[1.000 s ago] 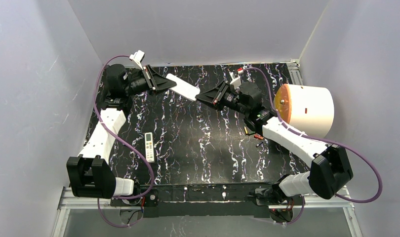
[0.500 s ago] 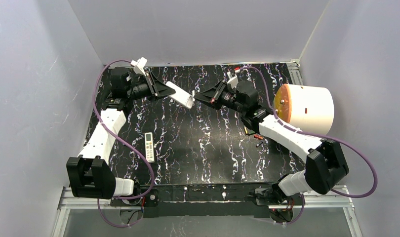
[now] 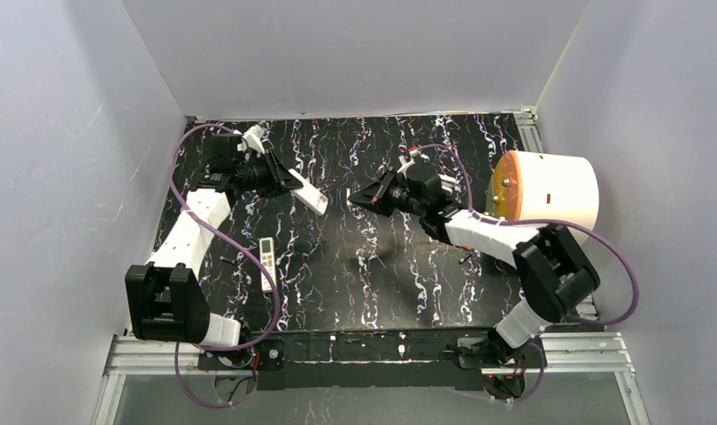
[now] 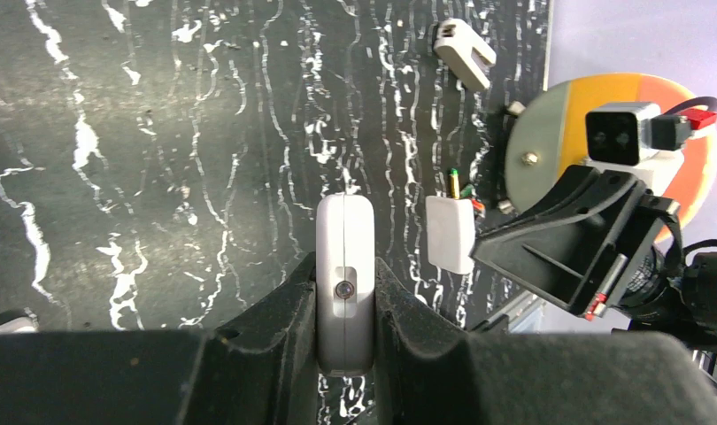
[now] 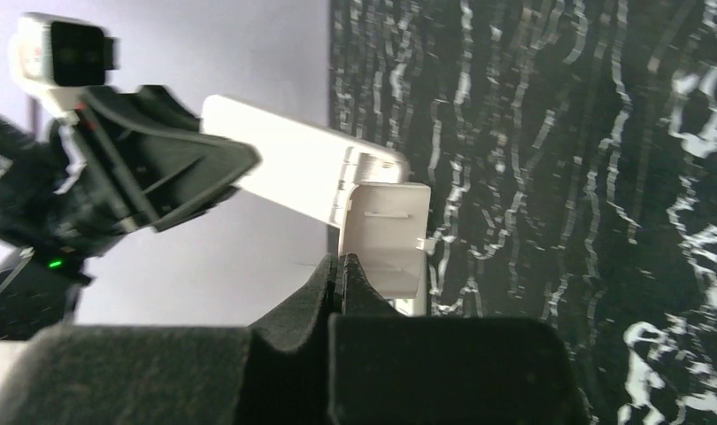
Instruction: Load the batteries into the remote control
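Note:
My left gripper [image 3: 293, 184] is shut on a white remote control [image 3: 309, 197] and holds it above the black marbled table [image 3: 337, 266]. The left wrist view shows the remote [image 4: 344, 257] edge-on between the fingers of my left gripper [image 4: 344, 276]. My right gripper [image 3: 362, 197] faces it, a little apart, shut on a small white battery cover [image 5: 386, 235], which also shows in the left wrist view [image 4: 450, 232]. One battery [image 4: 453, 182] with a green and yellow end lies on the table beyond the cover. Small dark batteries [image 3: 464, 252] lie by my right forearm, partly hidden.
A second remote [image 3: 266, 263] with buttons lies on the table at the left. A white cylinder with an orange face [image 3: 550, 197] stands at the right edge. A small white clip [image 4: 464, 53] lies far out on the table. White walls close in three sides.
The two grippers have drawn apart and come nearer and lower. The cover has come off the remote and stays in my right gripper. The remote moved lower with my left gripper.

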You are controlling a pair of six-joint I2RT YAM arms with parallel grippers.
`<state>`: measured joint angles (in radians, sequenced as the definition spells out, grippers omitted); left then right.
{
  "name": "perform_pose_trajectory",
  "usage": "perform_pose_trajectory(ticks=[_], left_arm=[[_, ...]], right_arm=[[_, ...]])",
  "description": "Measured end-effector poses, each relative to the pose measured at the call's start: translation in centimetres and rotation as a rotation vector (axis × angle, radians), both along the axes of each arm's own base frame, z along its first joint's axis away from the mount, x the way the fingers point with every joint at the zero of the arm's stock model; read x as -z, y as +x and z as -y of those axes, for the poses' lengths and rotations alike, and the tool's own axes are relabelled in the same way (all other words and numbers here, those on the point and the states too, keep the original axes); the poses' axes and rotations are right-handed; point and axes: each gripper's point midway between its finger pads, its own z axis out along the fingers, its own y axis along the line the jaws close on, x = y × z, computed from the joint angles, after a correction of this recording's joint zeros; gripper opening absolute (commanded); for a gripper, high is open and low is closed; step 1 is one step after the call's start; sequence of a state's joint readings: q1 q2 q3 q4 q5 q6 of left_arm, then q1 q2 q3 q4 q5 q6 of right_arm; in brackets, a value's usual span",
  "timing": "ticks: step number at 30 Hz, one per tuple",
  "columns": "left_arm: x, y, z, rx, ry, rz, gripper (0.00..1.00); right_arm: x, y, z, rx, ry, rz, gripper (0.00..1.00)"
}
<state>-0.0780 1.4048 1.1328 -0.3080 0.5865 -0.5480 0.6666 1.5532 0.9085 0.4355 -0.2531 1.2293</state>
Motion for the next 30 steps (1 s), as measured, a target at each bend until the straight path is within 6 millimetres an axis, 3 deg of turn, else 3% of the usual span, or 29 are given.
perform_pose_trajectory(ticks=[8, 13, 19, 30], left_arm=[[2.0, -0.8, -1.1, -0.024, 0.078, -0.051, 0.0], [2.6, -1.0, -1.6, -0.028, 0.111, -0.06, 0.0], [3.0, -1.4, -2.1, -0.034, 0.147, -0.071, 0.0], [2.6, -1.5, -2.3, -0.032, 0.16, -0.054, 0.0]], right_arm=[[8.8, -0.8, -1.1, -0.077, -0.107, -0.17, 0.01], [12.3, -2.8, -3.0, -0.198, -0.093, -0.27, 0.01], [12.7, -5.0, -4.9, -0.326, -0.015, -0.305, 0.01], [14.0, -5.4, -5.0, -0.396, 0.025, -0.307, 0.01]])
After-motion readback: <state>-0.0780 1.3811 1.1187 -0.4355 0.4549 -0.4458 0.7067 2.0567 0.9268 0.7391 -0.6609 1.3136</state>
